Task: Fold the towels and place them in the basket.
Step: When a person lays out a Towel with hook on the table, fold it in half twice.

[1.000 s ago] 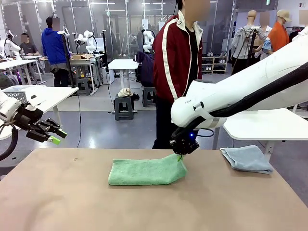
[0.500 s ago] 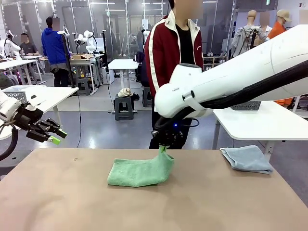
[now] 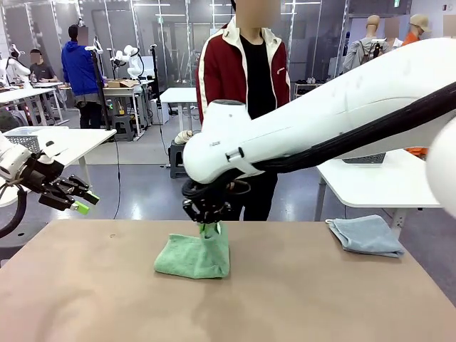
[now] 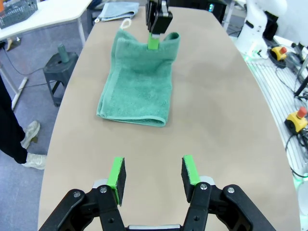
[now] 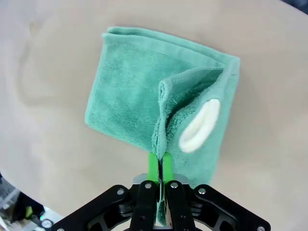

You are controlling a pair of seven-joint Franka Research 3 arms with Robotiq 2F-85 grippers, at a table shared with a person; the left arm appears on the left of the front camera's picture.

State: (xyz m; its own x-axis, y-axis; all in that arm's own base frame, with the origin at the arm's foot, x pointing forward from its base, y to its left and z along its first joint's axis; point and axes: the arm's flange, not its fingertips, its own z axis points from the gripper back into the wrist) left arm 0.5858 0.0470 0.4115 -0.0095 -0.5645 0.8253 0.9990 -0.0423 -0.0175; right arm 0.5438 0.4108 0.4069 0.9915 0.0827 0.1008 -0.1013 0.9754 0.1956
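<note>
We are seeing grey-blue towel [image 3: 366, 235] lying rumpled at table [image 3: 85, 285] edge; right gripper [image 3: 207, 222] pinching plush green towel [image 3: 187, 256] end; left gripper [image 4: 152, 175] hanging parted, holding nothing

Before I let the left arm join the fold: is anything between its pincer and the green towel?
Nothing visible: only bare table lies between the open left pincer and the green towel.

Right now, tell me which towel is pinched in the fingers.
The green towel mid-table; the right arm's fingers hold one end lifted. The grey-blue towel lies untouched at the table's right edge.
</note>
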